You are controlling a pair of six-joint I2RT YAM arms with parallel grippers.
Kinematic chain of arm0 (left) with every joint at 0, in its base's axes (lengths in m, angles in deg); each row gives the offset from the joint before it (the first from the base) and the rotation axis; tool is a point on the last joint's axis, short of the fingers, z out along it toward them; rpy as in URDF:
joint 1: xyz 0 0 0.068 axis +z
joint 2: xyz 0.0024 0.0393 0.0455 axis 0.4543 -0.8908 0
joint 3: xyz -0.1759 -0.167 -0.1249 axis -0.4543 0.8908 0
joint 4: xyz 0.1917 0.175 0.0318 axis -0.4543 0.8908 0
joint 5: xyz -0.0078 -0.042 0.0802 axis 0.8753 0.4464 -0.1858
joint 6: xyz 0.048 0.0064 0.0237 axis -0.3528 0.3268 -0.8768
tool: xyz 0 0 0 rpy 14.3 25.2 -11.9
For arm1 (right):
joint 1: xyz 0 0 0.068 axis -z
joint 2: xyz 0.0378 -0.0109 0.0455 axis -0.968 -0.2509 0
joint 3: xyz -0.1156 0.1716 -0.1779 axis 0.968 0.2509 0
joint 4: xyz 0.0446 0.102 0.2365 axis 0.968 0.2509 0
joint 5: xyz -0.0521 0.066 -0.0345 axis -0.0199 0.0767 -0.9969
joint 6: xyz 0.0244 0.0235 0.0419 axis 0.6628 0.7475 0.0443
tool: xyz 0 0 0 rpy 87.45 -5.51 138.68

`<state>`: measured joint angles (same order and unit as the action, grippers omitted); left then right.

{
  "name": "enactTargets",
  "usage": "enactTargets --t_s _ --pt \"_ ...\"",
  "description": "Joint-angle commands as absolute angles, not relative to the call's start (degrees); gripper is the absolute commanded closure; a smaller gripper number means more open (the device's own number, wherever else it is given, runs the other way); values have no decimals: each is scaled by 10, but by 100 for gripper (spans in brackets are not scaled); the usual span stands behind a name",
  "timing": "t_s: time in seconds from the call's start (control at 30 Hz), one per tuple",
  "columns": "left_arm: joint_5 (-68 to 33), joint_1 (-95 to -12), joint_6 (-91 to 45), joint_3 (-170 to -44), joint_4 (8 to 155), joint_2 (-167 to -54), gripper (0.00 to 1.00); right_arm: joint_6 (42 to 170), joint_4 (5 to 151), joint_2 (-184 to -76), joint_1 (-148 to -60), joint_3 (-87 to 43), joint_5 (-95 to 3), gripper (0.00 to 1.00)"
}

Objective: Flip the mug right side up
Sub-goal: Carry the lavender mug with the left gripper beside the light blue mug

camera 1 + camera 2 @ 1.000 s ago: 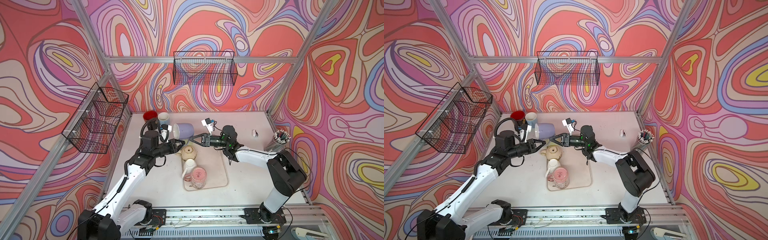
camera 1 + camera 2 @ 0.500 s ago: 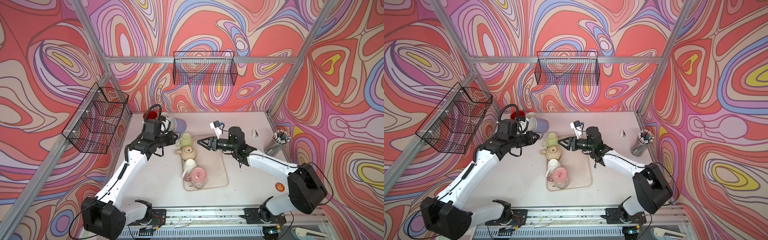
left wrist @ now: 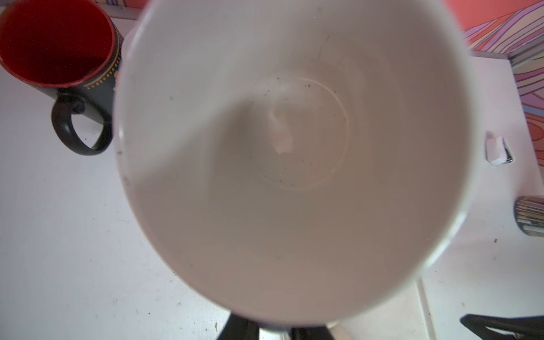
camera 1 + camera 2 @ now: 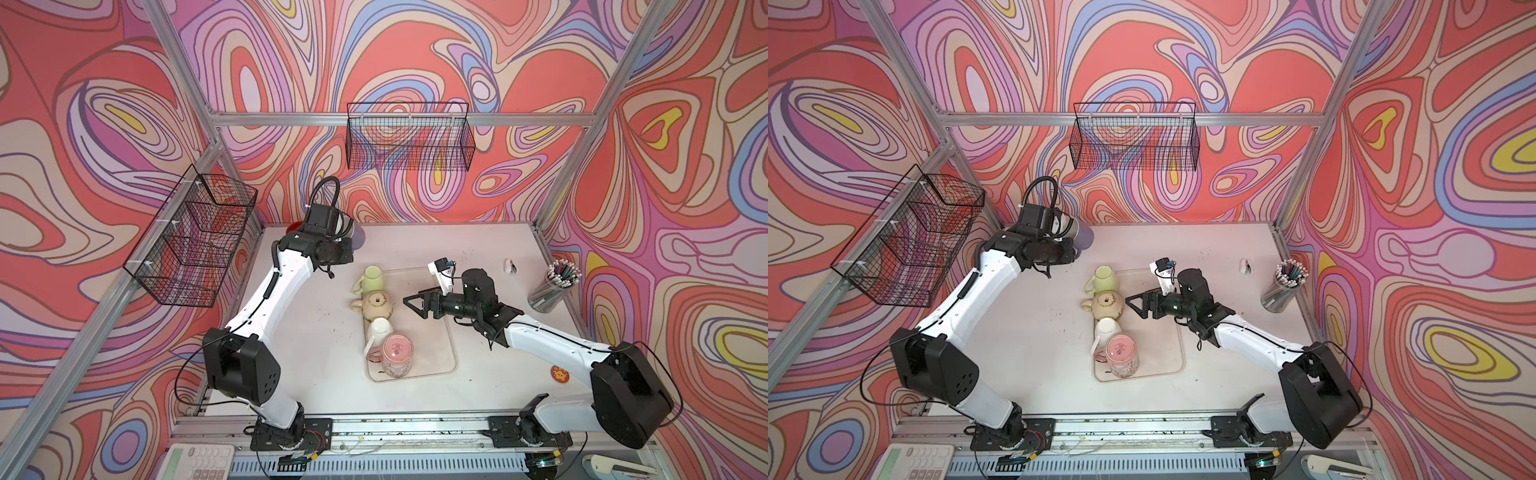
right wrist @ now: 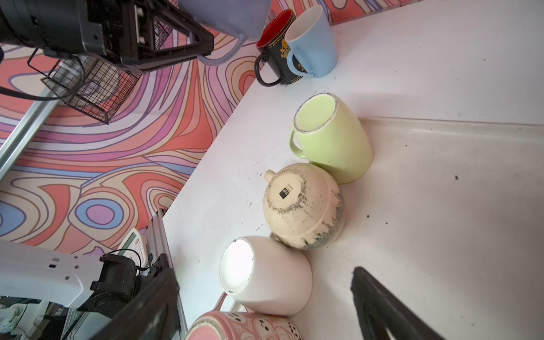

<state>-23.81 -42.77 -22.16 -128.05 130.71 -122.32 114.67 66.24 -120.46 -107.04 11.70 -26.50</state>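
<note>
The mug (image 4: 356,237) (image 4: 1084,239) is lavender outside and white inside (image 3: 294,147). My left gripper (image 3: 273,329) is shut on it at the back left corner and holds it off the table; my left wrist camera looks straight into its mouth. In the right wrist view its handle (image 5: 223,59) hangs by the left gripper's black finger (image 5: 188,44). In both top views the wrist hides those fingers. My right gripper (image 4: 413,306) (image 4: 1136,308) (image 5: 265,275) stands open and empty over the tray (image 4: 436,353), beside a row of upturned mugs.
Green (image 4: 372,276), cream (image 4: 377,305), white (image 4: 380,330) and pink (image 4: 397,351) mugs stand bottom-up along the tray's left edge. A red-lined black mug (image 3: 56,44) and a blue mug (image 5: 312,44) stand upright at the back left. A pen cup (image 4: 555,286) is at the right.
My left arm has carried the lavender mug from the middle to the back left corner. My right gripper has opened wide and drawn back to the right, over the tray.
</note>
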Motion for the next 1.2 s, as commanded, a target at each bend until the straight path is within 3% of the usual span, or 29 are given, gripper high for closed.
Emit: enactTargets --t_s 0.0,0.47,1.17 --pt "-283 -428 -254 -1349 1326 -1261 100 1144 655 -1200 -1071 132 -300 3" --pt "-349 -429 -289 -1576 1413 -1465 100 1154 654 -1213 -1071 138 -326 2" --pt "-382 -429 -286 -1716 1464 -1643 100 1158 648 -1239 -1071 137 -330 2"
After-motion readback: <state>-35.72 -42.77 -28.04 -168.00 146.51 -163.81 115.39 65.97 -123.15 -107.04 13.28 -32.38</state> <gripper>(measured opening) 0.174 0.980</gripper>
